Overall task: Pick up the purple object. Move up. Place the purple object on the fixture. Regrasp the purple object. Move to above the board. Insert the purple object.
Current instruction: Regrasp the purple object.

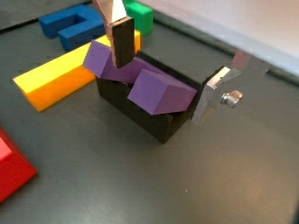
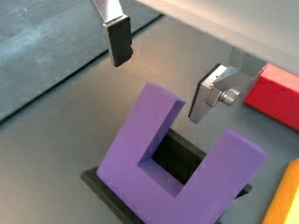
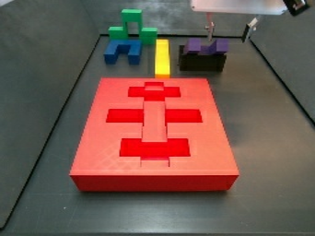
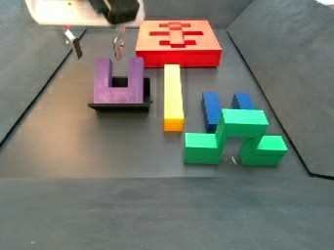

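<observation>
Where a regrasp is called for, worth parking the piece first. Hence the small purple U-shaped plastic block (image 1: 149, 86) set on the small black boxy fixture with the notched top (image 1: 142, 121), seemingly leaning in the notch, with both prongs and the gap between them left exposed in both wrist views. Held there by the fixture alone, touching no finger.

Parallel-jaw gripper (image 2: 160, 89) spread wide and grasping nothing, hanging just above the block. One silver finger (image 1: 121, 42) close by one prong, the other finger (image 1: 218, 89) out past the far side of the fixture. Probably kept that wide to clear the prongs before coming down for a new hold. In a side view, set slightly off to one side of the block rather than squarely over it (image 3: 229, 30).

Judged from this: placing done, regrasp not yet made. Next, likely a matter of lining the pads up on opposite faces of the block, so as to carry it in the pose the slot wants.

Large flat red rectangular board with cross- and bar-shaped recesses (image 3: 154, 124) well apart from the fixture, with no piece in it. Long yellow bar (image 3: 163, 55) just beside the fixture, close enough to foul a wide finger on the way down. Darker blue U-shaped block (image 4: 218, 105) and green blocks (image 4: 235, 142) beyond the bar, out of the way.
</observation>
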Motion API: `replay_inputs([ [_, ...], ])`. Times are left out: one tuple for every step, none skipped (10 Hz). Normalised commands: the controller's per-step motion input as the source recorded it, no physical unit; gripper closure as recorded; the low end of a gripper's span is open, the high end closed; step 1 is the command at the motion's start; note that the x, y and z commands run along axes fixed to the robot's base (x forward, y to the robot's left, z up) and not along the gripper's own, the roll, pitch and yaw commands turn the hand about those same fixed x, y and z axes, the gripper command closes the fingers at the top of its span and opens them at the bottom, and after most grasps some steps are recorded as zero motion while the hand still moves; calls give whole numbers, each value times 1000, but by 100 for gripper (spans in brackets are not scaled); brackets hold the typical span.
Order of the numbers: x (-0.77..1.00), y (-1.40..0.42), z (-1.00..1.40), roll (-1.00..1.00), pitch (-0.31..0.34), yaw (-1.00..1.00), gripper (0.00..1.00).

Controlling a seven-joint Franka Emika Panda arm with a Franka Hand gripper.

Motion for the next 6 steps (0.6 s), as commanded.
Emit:
replay_inputs([
  [31, -226, 0, 1000, 0, 0, 0],
  [34, -194, -34, 1000, 0, 0, 0],
  [83, -160, -80, 1000, 0, 0, 0],
  [117, -123, -131, 1000, 0, 0, 0],
  [86, -40, -194, 1000, 0, 9, 0],
  [54, 0, -203, 1000, 0, 31, 0],
])
